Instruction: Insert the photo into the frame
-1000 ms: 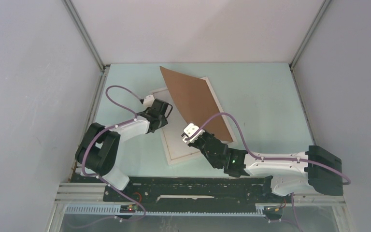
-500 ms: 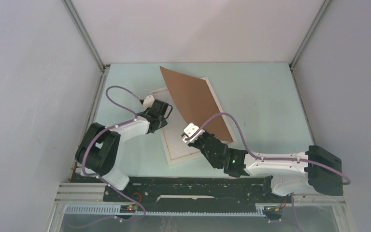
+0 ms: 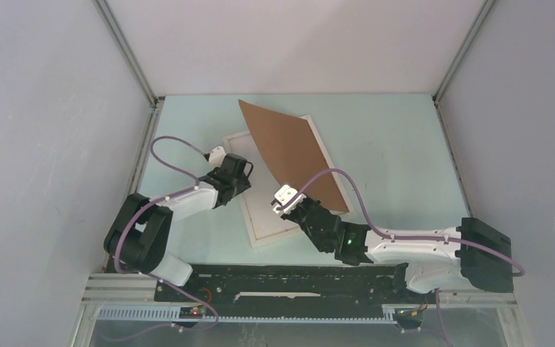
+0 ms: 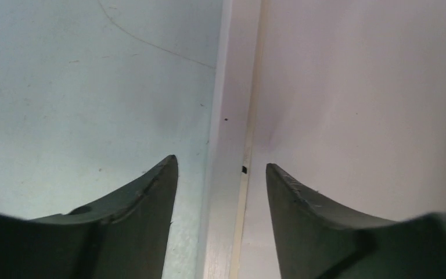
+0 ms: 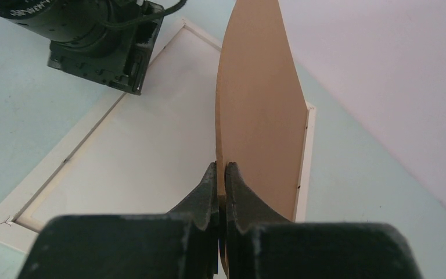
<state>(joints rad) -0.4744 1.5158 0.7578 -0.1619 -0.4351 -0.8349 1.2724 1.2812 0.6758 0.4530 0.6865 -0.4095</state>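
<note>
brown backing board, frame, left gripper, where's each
brown backing board point(image 5: 255, 116): right wrist view, middle of brown face
frame point(image 4: 232, 87): left wrist view, white side rail
left gripper point(image 4: 220, 164): left wrist view, midway between open fingertips

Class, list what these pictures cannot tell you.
- The photo's printed side: in no view; the white sheet inside the frame may be it.
- Frame's right part, top view: hidden by backing board in the right hand.
- Whether the left hand touches the frame: unclear, wrist view.
</note>
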